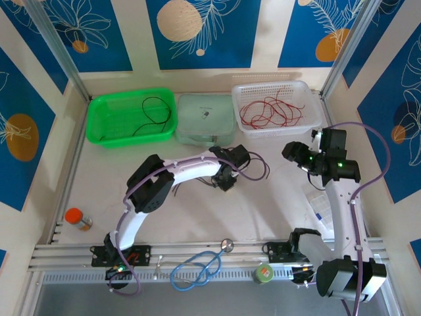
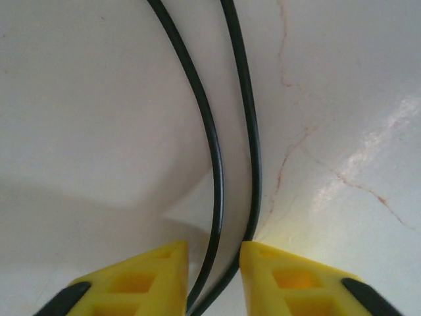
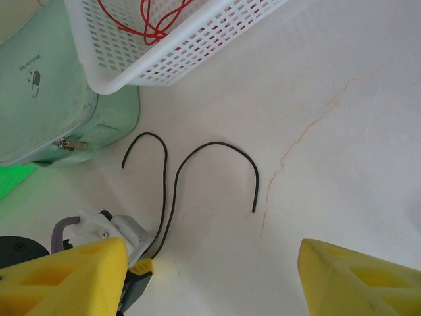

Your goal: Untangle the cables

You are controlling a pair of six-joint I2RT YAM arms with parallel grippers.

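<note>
On the pale table, the left gripper [image 2: 214, 276] is closing around two thin black cables [image 2: 230, 151]; the right gripper [image 3: 210, 276] hangs wide apart. Beyond, a green plastic basket [image 1: 105, 125] holds one black wire [image 1: 152, 112], a white mesh basket [image 1: 309, 105] tangled red wires [image 1: 270, 112].

Top view high, downward; wrist views close, sharing black cables [image 2: 214, 151].

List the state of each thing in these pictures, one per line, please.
Left pincer: low at the table, two strands of black cable between its fingers, not visibly clamped.
Right pincer: open, empty, above the table.
Red cables: tangled in the white basket.
Green basket: holds one black wire.
Mint case: zipped shut.
Stethoscope: lying loose at the near edge.
Orange-capped bottle: standing upright.
</note>
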